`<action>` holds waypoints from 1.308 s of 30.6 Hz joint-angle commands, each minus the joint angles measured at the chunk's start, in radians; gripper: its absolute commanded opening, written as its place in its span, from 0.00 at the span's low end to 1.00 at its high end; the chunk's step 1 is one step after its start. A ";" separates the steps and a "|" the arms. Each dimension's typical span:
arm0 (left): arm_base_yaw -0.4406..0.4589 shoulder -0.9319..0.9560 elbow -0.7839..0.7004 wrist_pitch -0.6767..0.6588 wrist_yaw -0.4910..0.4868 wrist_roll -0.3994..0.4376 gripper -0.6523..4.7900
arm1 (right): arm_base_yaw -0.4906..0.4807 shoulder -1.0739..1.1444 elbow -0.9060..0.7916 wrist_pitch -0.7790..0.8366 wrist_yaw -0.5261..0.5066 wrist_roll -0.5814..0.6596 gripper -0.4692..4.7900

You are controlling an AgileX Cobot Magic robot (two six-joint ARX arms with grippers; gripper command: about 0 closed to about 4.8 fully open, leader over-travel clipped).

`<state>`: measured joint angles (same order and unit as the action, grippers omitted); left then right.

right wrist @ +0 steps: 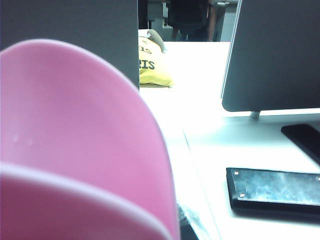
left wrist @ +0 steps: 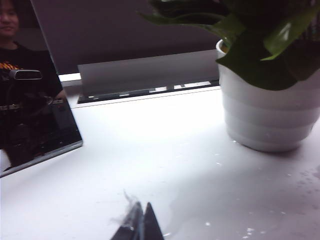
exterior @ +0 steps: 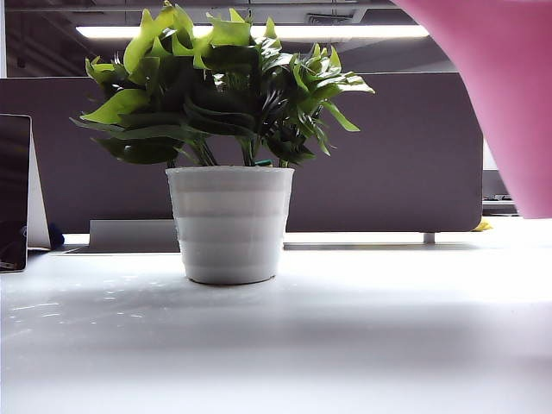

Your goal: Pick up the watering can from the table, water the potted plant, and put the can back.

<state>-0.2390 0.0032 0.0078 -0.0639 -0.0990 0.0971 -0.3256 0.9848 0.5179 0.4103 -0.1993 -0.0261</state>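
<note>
The potted plant (exterior: 224, 86) stands in its white ribbed pot (exterior: 229, 224) at the middle of the white table (exterior: 345, 345). The pink watering can (exterior: 504, 86) hangs in the air at the upper right, off the tabletop and to the right of the leaves. In the right wrist view the can's pink body (right wrist: 75, 140) fills the lower left of the picture and hides my right gripper's fingers, which hold it. My left gripper (left wrist: 142, 210) is shut, empty and low over the table, left of the pot (left wrist: 270, 115) and apart from it.
A dark glossy panel (exterior: 13, 190) leans at the table's left edge. A grey partition (exterior: 414, 155) runs behind the plant. Near the can lie a flat black slab (right wrist: 272, 187) and a yellow cloth (right wrist: 152, 65), beside a dark screen (right wrist: 275, 55).
</note>
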 commanded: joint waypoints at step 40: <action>0.285 0.001 0.001 0.012 -0.002 0.000 0.11 | -0.008 0.533 -0.115 0.850 -0.049 0.082 0.21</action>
<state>0.0444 0.0029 0.0078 -0.0639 -0.1013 0.0971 -0.3328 1.5280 0.3931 1.1976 -0.2474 0.0280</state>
